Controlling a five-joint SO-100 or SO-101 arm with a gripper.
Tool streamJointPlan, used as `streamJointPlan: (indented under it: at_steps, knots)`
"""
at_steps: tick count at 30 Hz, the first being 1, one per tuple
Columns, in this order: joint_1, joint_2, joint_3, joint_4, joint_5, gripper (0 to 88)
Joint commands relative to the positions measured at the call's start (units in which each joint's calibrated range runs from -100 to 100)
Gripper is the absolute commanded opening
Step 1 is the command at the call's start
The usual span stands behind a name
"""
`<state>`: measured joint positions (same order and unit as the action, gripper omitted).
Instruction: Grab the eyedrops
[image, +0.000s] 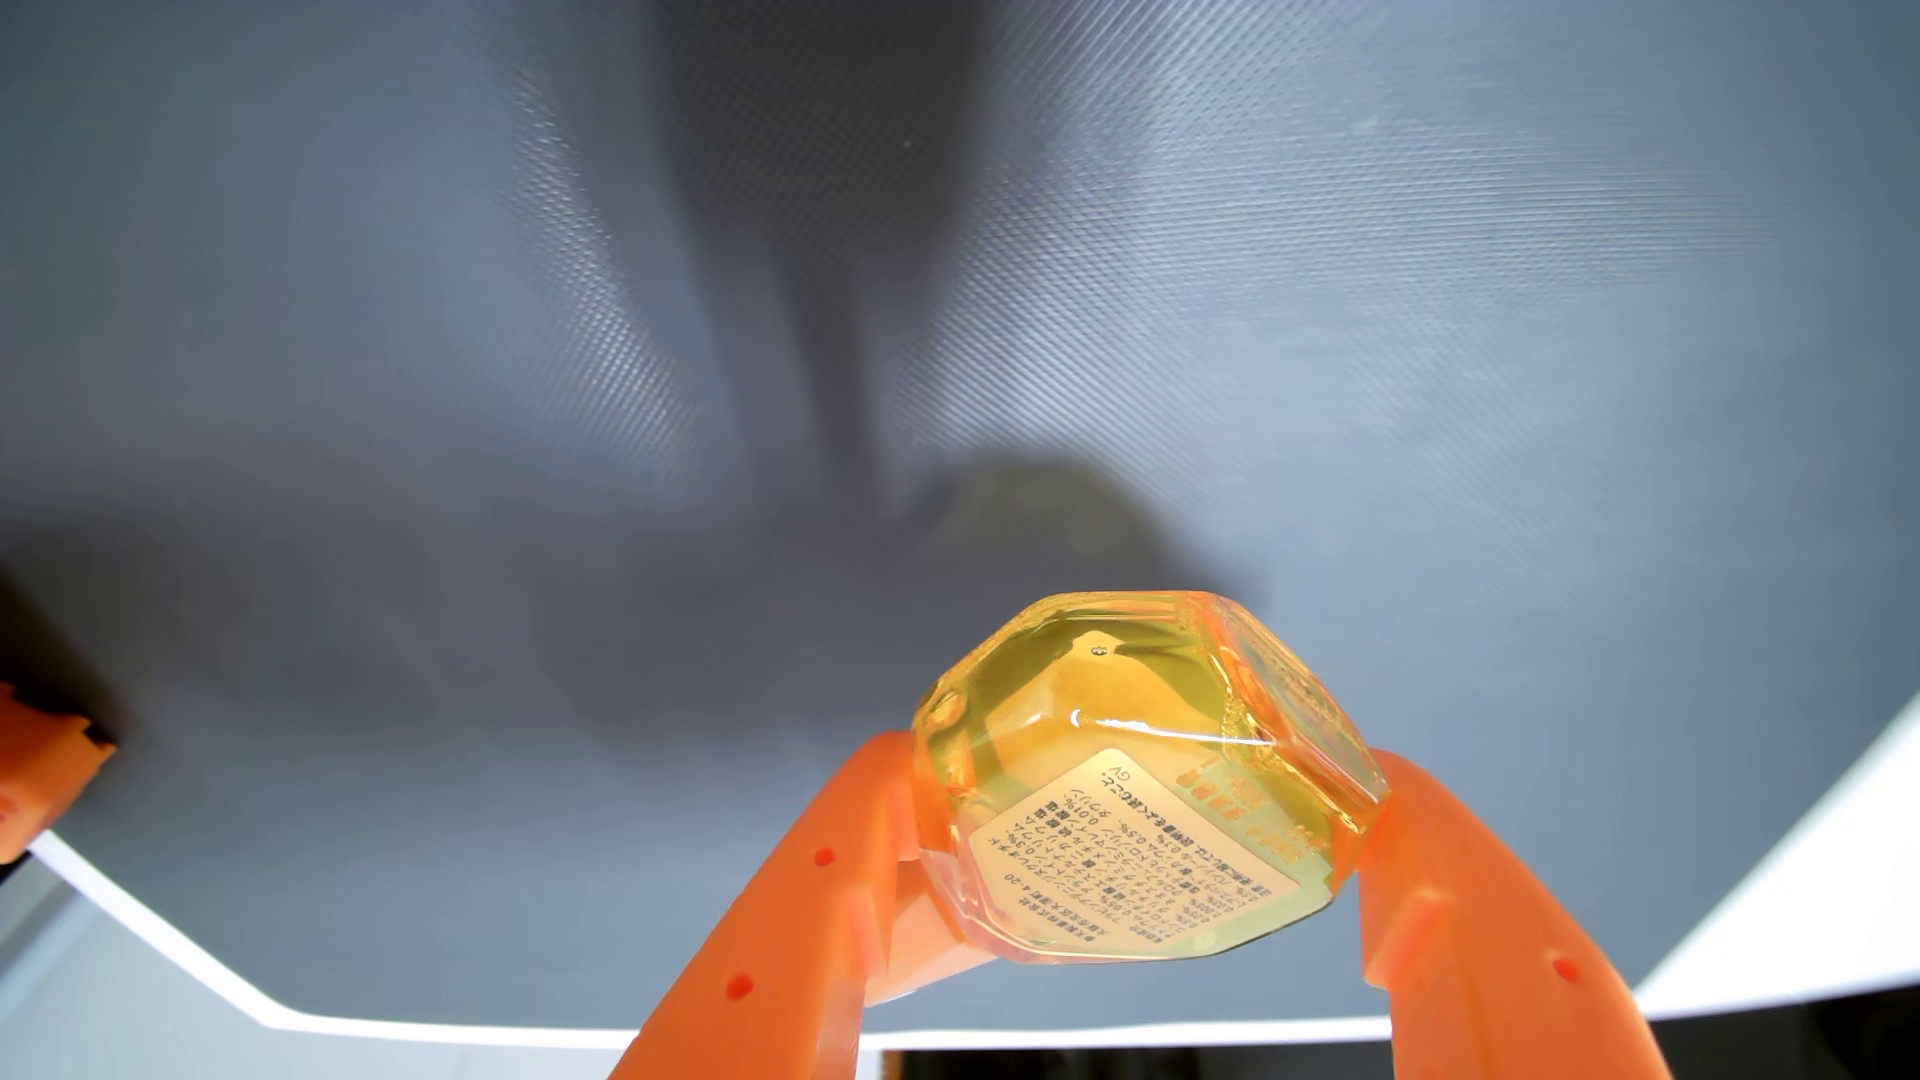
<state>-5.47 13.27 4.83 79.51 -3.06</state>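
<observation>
Claw: the orange claw is clamped on the eyedrops, one finger pressed to each side of the bottle.
Eyedrops: a clear yellow bottle, label facing the wrist view, held between the fingertips.
Mat: the grey mat carries a soft yellowish shadow just beyond the bottle, so the bottle appears lifted off it.
Done: the grab looks made.
Left: little, judging from this; perhaps only keeping the hold steady.

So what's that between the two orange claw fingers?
In the wrist view, a yellow eyedrop bottle, pinched between the claw's fingers.
</observation>
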Motion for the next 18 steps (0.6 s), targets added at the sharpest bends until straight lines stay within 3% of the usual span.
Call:
streamJointPlan:
  at_steps: [1,18]
  knots:
    - [0.6,-8.1,-2.8,1.8,0.3,0.6]
    - [0.6,-17.6,-1.6,4.1,-4.6,0.6]
